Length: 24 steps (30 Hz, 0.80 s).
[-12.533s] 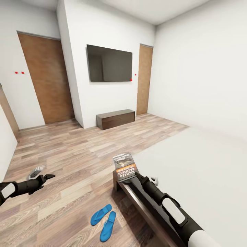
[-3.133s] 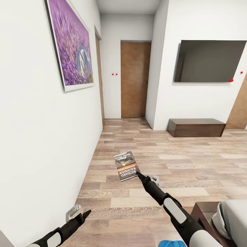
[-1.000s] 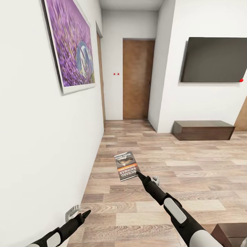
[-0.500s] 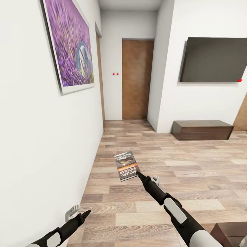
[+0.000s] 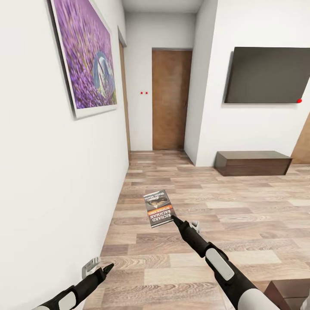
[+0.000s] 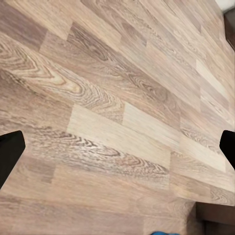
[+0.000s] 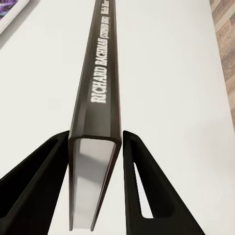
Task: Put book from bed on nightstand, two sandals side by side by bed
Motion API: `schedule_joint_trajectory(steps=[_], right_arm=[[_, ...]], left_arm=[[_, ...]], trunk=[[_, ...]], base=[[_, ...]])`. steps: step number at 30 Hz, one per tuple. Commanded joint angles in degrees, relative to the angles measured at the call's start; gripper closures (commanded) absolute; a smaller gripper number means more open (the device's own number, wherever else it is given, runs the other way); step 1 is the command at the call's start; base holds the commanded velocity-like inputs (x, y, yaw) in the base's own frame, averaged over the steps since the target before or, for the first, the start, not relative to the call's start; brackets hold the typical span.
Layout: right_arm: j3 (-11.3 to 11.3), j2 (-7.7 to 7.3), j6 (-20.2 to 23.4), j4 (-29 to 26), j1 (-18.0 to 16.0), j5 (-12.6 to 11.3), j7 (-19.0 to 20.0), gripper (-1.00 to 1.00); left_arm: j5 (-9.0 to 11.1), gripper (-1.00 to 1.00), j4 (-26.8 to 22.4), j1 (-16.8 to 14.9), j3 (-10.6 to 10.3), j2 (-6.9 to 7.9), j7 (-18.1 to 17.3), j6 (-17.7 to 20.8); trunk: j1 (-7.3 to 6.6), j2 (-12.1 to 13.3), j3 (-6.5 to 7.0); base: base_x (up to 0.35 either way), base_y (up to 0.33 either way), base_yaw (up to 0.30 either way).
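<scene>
1. Left gripper (image 5: 98, 269) low beside the white wall (image 5: 51, 181), fingers spread, holding nothing.
2. Right gripper (image 7: 95, 147) clamped on the book (image 5: 158, 208), held out above the plank floor (image 5: 241, 215).
3. Beyond: low cabinet (image 5: 253, 162), wall TV (image 5: 267, 75), door (image 5: 171, 99).

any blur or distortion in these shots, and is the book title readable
Head view: sharp, evenly lit, wide-angle stretch at the edges; title on the book readable upside down. Right wrist view: spine lettering legible near the right hand, blurring farther up. Left wrist view: floor slightly soft.
</scene>
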Motion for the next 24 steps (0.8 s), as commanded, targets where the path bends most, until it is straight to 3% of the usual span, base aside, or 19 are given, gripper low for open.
schedule_joint_trajectory(steps=[1,24], right_arm=[[0.19,-0.06,0.25,0.00,-0.05,-0.62,0.07,1.00],[0.28,-0.06,0.23,0.00,-0.05,-0.56,0.02,1.00]], left_arm=[[-0.35,-1.00,0.08,-0.05,0.45,0.02,-0.21,-0.11],[-0.35,-1.00,0.04,-0.05,0.45,0.14,-0.21,-0.11]], trunk=[[0.00,-0.03,-0.06],[0.00,-0.03,-0.06]], base=[[0.079,0.000,-0.001],[0.086,0.000,0.000]])
